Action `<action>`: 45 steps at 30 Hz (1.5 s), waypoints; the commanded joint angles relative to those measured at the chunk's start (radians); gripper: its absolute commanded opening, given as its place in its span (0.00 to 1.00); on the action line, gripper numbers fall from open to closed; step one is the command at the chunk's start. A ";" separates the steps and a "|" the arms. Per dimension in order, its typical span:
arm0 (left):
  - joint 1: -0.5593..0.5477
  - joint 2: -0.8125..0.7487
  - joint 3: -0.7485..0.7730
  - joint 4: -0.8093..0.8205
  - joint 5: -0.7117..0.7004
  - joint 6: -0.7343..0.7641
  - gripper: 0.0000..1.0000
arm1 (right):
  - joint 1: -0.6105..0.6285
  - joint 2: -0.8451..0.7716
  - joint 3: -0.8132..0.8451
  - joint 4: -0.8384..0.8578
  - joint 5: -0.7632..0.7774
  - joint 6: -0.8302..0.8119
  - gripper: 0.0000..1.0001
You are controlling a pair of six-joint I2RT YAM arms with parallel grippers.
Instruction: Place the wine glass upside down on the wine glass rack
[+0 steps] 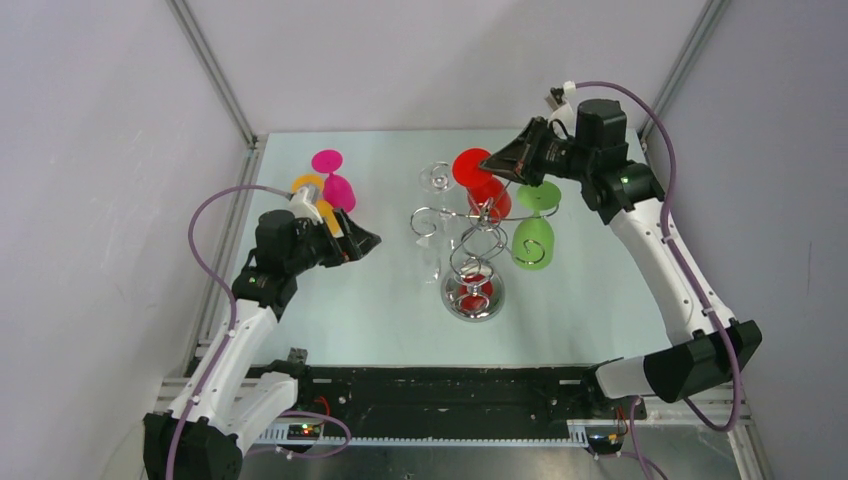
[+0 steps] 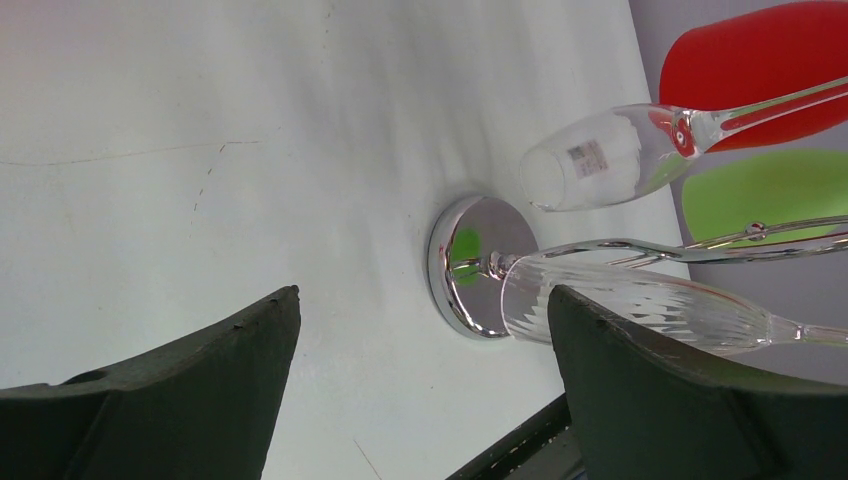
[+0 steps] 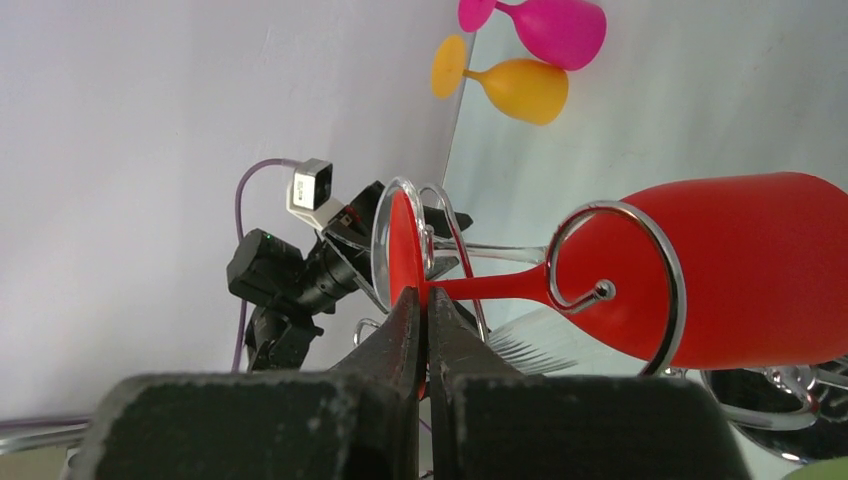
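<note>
- Two arms show in the top view, and only the right one is working. The right gripper (image 1: 494, 165) is pressed together on the foot of the red wine glass (image 1: 488, 198). It holds the glass foot up and bowl down at the top of the wine glass rack (image 1: 473, 297).
- The glass lies on the rack side of the fingers, and its long axis drops away from them beside the spiral stem. A green glass (image 1: 533, 240) hangs just to its right.
- The left gripper (image 1: 363, 243) hangs spread and empty, well apart to the left, near the pink glass (image 1: 337, 188) and orange glass (image 1: 306, 184). The right arm is plainly the nearer one.
- In the right wrist view, the right gripper (image 3: 422, 300) pinches the rim of the red foot disc. The stem runs straight away from the fingers and stays outside a curled arm (image 3: 612, 290) of the rack, with the bowl of the red wine glass (image 3: 730, 270) beyond the curl.
- I judge the stem is not yet inside the hook. Whether the foot bears on the wire cannot be told.
- The coming move likely turns on easing the stem into the hook until the foot seats, then opening the fingers.
- In the left wrist view, the left gripper (image 2: 422, 300) stands wide with only bare table (image 2: 200, 150) between its fingers. The mirrored base (image 2: 462, 262) of the rack lies ahead, and two clear glasses (image 2: 600, 165) hang above it.
</note>
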 commanded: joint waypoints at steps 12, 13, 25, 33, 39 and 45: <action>0.009 0.001 -0.003 0.024 0.001 0.016 0.98 | -0.081 -0.148 -0.093 0.020 0.009 0.010 0.00; 0.009 0.001 -0.004 0.024 0.001 0.016 0.98 | -0.087 -0.149 -0.095 0.022 0.008 0.011 0.00; 0.012 0.006 -0.002 0.023 0.001 0.016 0.98 | -0.148 -0.113 -0.112 0.088 0.018 0.050 0.00; 0.015 0.006 0.000 0.023 0.004 0.014 0.98 | -0.163 -0.078 -0.112 0.150 0.022 0.089 0.00; 0.016 0.007 -0.001 0.024 0.005 0.014 0.98 | -0.169 -0.049 -0.105 0.173 0.005 0.102 0.00; 0.018 0.006 -0.002 0.024 0.005 0.014 0.98 | -0.163 -0.005 -0.069 0.141 -0.010 0.064 0.01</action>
